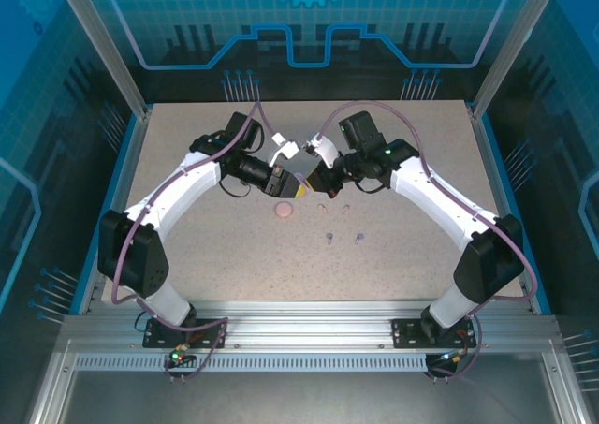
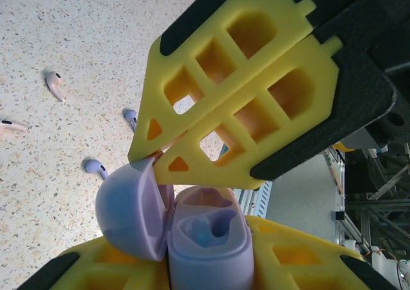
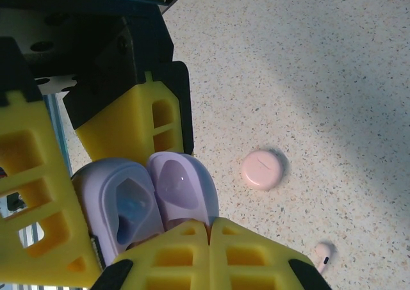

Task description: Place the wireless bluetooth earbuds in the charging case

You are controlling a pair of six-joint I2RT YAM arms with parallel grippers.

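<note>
Speckled beige table point(image 1: 187, 246), with both arms meeting over its far middle.

Left gripper point(image 2: 205, 251): yellow fingers part open either side of the purple charging case point(image 3: 128, 207), around the base, with the case up off the table.

Right gripper point(image 3: 208, 229): fingers pressed together and pinching the thin edge of the case's lid. The tips sit at the rim of the case's lid point(image 2: 128, 207), gripping it. The lid is swung open and the wells inside look empty.

Case handling, as a guess: light, smooth hard shell, and the hinged lid could flop shut. Gripping the base sides looks right.

Pink case point(image 3: 262, 168) is shut, flat on the table, just near-left of the grippers.

All four earbuds are loose on the table. The two pink earbuds point(image 2: 54, 85) lie just right of the pink case. The two purple earbuds point(image 2: 96, 168) are nearer, well apart from the held case.

Bud handling, judged:
- Tiny, very light, stiff glossy plastic, rounded, so probably slippery and prone to popping out of a pinch.
- They lie flat and low on the table.
- Best taken across the stem, or where stem meets bulb, with fingertips only and a gentle squeeze.
- The purple pair presumably goes in the purple case.
</note>
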